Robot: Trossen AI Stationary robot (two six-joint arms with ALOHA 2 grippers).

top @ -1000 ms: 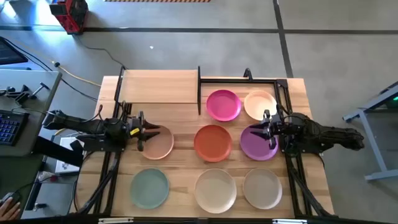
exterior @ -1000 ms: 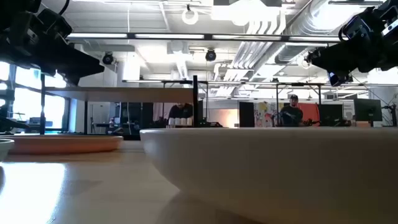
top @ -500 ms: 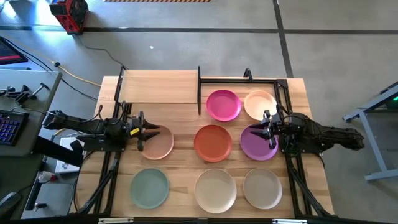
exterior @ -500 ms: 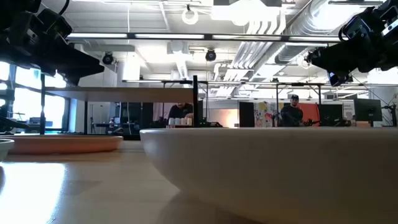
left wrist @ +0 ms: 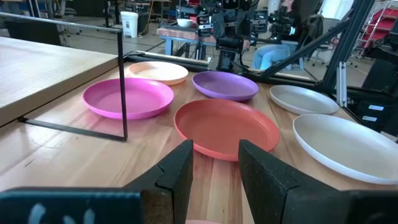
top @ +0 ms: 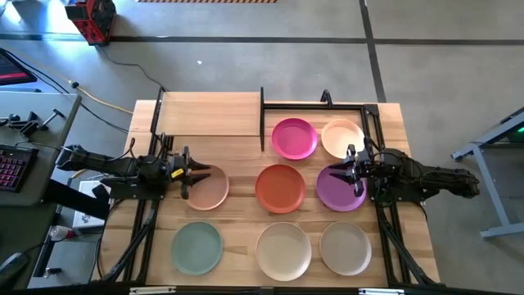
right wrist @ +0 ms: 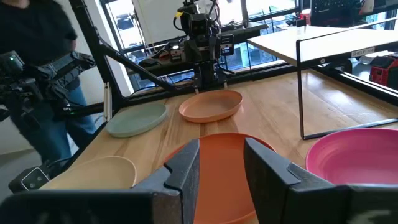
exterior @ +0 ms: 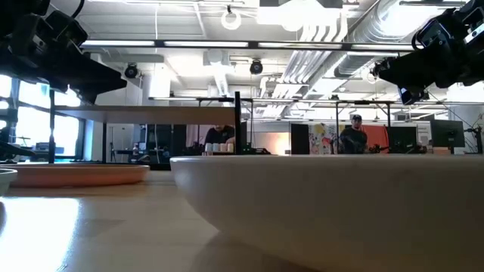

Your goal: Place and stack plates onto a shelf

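**Caller:** High view first, left to right. What's stacked?

**Me:** Nothing yet. The shelf (top: 211, 113), upper left of centre, is bare. My left gripper (top: 191, 176) hovers at the peach plate's (top: 210, 188) left rim, jaws parted a little, holding nothing.

**Caller:** And the rest?

**Me:** All on the table: mint green plate (top: 196, 248) lower left, orange plate (top: 280, 188) dead centre, magenta plate (top: 294, 138) above it, cream plate upper right, two pale plates along the bottom. On the right my right gripper (top: 354, 175) sits over the purple plate (top: 336, 189), jaws slightly apart, empty. I count eight plates; every one is left to place.
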